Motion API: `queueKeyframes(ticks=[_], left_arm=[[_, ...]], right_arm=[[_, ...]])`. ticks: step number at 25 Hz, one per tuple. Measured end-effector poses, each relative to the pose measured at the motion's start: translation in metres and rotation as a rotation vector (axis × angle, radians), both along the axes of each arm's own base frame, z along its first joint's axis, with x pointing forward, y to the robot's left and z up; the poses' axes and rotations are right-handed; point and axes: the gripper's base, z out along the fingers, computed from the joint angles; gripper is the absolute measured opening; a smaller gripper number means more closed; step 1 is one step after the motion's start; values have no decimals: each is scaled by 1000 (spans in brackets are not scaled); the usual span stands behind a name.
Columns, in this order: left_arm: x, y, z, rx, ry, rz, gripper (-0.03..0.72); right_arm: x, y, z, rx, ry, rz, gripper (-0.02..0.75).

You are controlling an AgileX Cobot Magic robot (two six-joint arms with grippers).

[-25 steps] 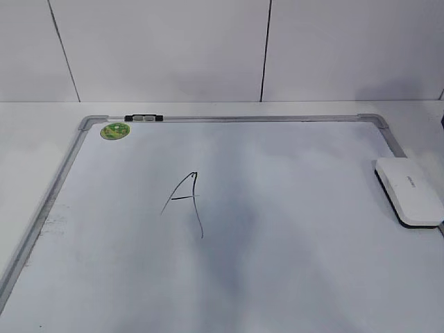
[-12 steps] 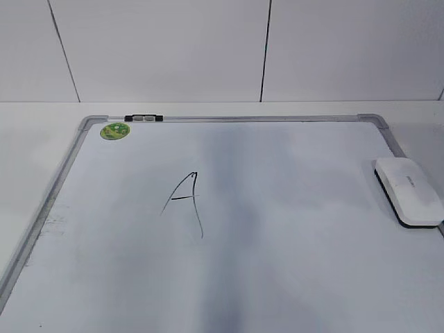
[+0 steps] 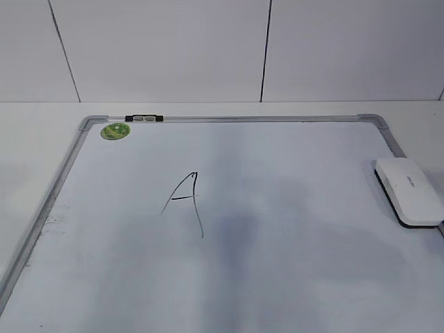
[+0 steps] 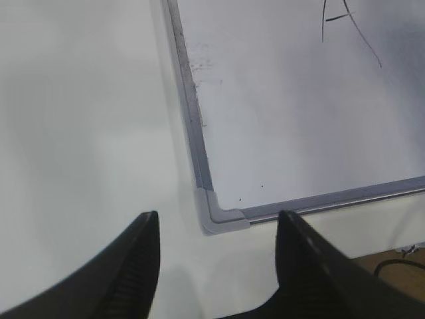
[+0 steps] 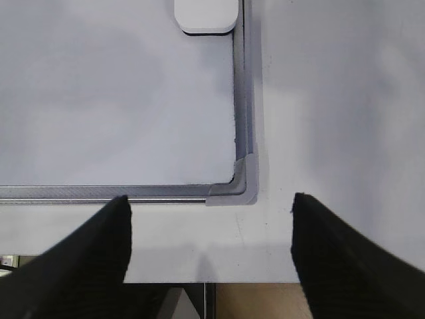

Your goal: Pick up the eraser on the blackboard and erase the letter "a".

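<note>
The eraser (image 3: 409, 191), a white block with a black base, lies on the right edge of the blackboard (image 3: 312, 263); its near end also shows in the right wrist view (image 5: 206, 14). A tall angular capital "A" (image 3: 186, 201) is drawn left of the middle of the board and shows in the left wrist view (image 4: 345, 26). No small lowercase "a" is in view. My left gripper (image 4: 218, 219) is open and empty over the board's near left corner (image 4: 222, 216). My right gripper (image 5: 211, 199) is open and empty over the near right corner (image 5: 242, 183). Neither gripper shows in the exterior view.
A round green sticker (image 3: 115, 130) sits at the board's far left corner. A small black-and-silver clip (image 3: 143, 118) sits on the far frame. A white wall stands behind the table. The table's front edge (image 5: 265, 282) is just below the right gripper.
Only the faint shadows on the board have shifted. The eraser and the board have not moved.
</note>
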Motion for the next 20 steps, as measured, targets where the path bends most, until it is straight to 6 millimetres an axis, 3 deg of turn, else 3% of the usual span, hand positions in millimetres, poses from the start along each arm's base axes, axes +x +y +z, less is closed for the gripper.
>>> queueKeyframes(ticks=[7,14,16,20], left_arm=[[-29,0,5,11,-120,4,421],[-39,2,4,28,-157,23,421],[-38,3,-4,29,-131,23,421],[-32,2,-37,34,-13,2,421]], right_arm=[[-34,0,-18,0,-84,-2,593],[-37,-2,-40,-14,-48,-5,593],[-35,-3,-48,-30,-33,-9,593],[-34,-4,-50,-38,-62,-10,593]])
